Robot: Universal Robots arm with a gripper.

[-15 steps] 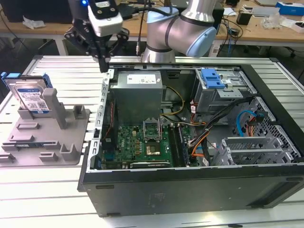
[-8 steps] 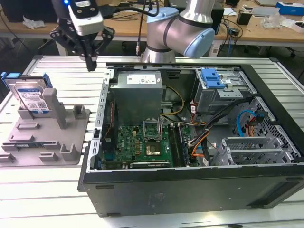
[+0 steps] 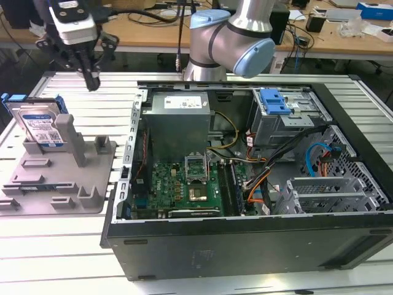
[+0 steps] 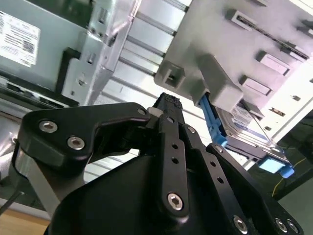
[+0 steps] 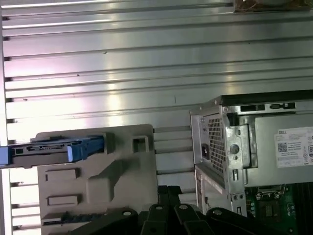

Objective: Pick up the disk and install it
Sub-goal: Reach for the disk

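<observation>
The disk [image 3: 40,127], silver with a white-and-blue label and a blue bracket, stands on edge in a slot at the far end of a grey holder [image 3: 61,178], at the exterior view's left. It appears edge-on in the first wrist view [image 5: 54,149] and behind a holder post in the second wrist view [image 4: 243,120]. My gripper [image 3: 91,80] hangs in the air above the table, to the right of the disk and higher than it, apart from it. Its black fingers [image 4: 167,101] are shut with nothing between them.
An open computer case [image 3: 123,184] lies right of the holder, with a grey power supply [image 3: 179,117], a motherboard [image 3: 184,184], cables, and a drive cage topped by a blue latch [image 3: 274,101]. The ribbed metal table [image 3: 92,86] runs beneath. A cluttered desk [image 3: 153,31] stands behind.
</observation>
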